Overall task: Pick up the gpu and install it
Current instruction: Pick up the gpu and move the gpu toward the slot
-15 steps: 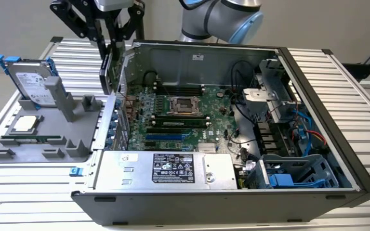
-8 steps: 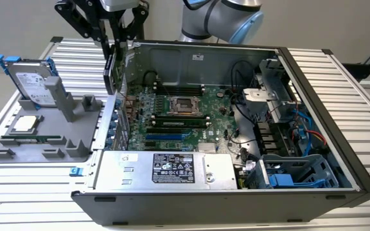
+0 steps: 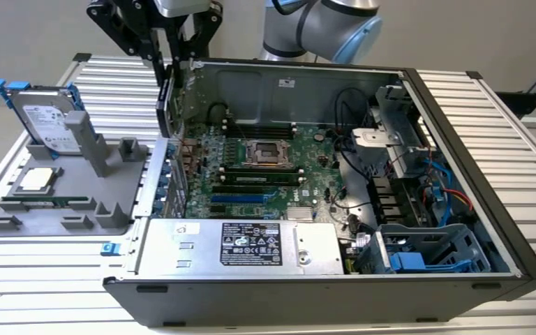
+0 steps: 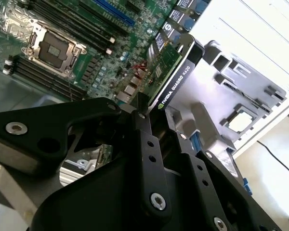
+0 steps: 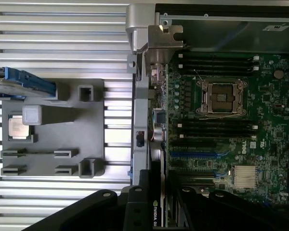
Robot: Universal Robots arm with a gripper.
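Observation:
The gpu [image 3: 165, 105] hangs edge-on and upright from my gripper [image 3: 168, 59], which is shut on its upper edge. It is over the computer case's rear wall, at the exterior view's left side of the open case [image 3: 454, 160]. In the second wrist view the gpu [image 4: 176, 72] shows its black shroud and green board between my black fingers [image 4: 143, 120], above the motherboard's [image 4: 86, 62] port edge. In the first wrist view the gpu [image 5: 157, 192] is a thin dark strip beside the blue slot [image 5: 192, 155].
A grey holder [image 3: 109, 209] at the exterior view's left carries a hard drive in a blue frame [image 3: 49, 118], a processor chip [image 3: 37, 179] and a memory stick [image 3: 45, 202]. Inside the case are the power supply [image 3: 240, 244], cables [image 3: 361, 146] and a drive cage [image 3: 426, 251].

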